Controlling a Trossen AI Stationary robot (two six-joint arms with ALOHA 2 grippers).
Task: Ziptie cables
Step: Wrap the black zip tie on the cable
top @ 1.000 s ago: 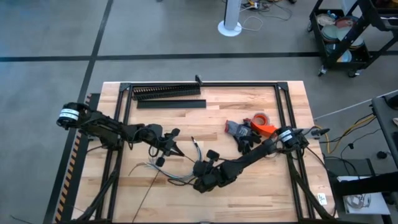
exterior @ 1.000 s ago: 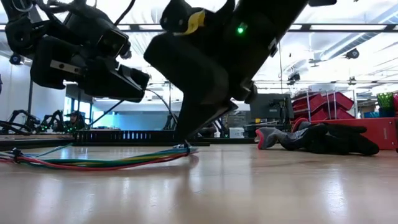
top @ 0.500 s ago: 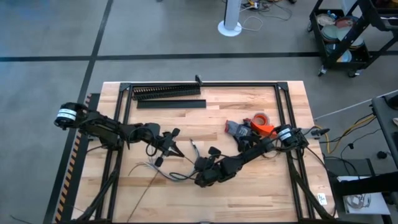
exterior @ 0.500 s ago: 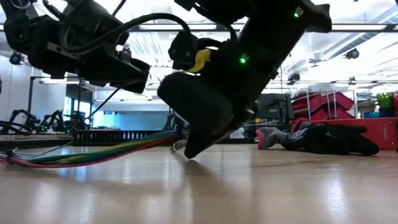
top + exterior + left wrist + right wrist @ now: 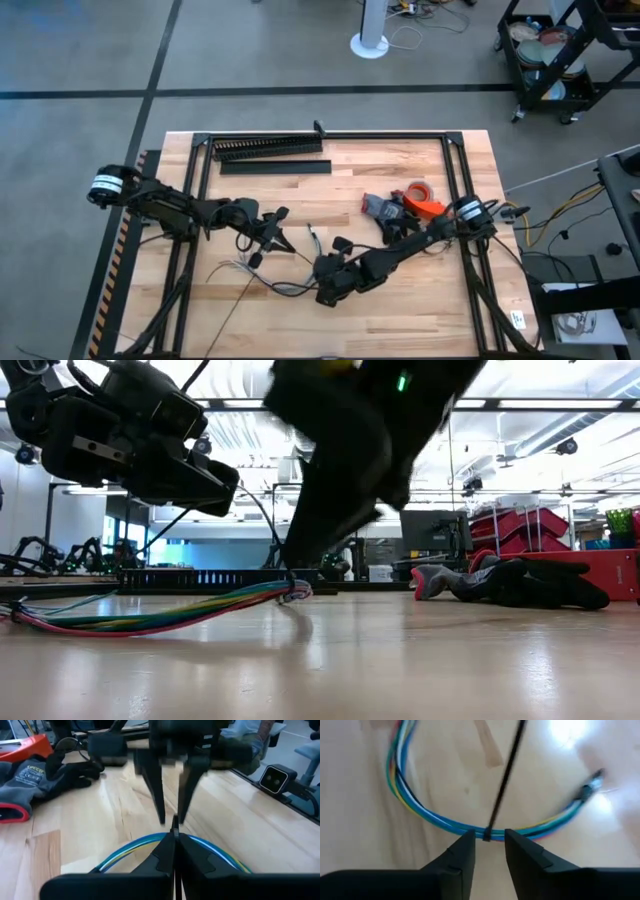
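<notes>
Both arms meet near the middle of the table (image 5: 420, 170), a bit toward 6 o'clock. The cables (image 5: 285, 287) lie in a loose curve there, well clear of every table edge, with bare wood all round, especially toward 5 o'clock.

The right gripper (image 5: 322, 290) sits at the cables, coming in from 3 o'clock. Its wrist view shows the fingers (image 5: 462, 852) a small way apart, straddling the cables (image 5: 420, 810) where a ziptie (image 5: 502, 785) wraps round them, its thin tail sticking straight out. Can't tell if the pads touch anything.

The left gripper (image 5: 272, 236) hangs at about 10 o'clock from the right one, close by. Its own camera shows the fingers (image 5: 162, 857) pressed together with the ziptie tail (image 5: 174, 822) pinched between the tips, the cables (image 5: 135, 847) curving just behind.

From table height the right arm blocks most of the middle, so that contact is hidden.

Gloves (image 5: 385, 212) and an orange tape roll (image 5: 420, 195) crowd the 2 o'clock side, and the black duct (image 5: 268, 148) runs along the 12 o'clock edge.
</notes>
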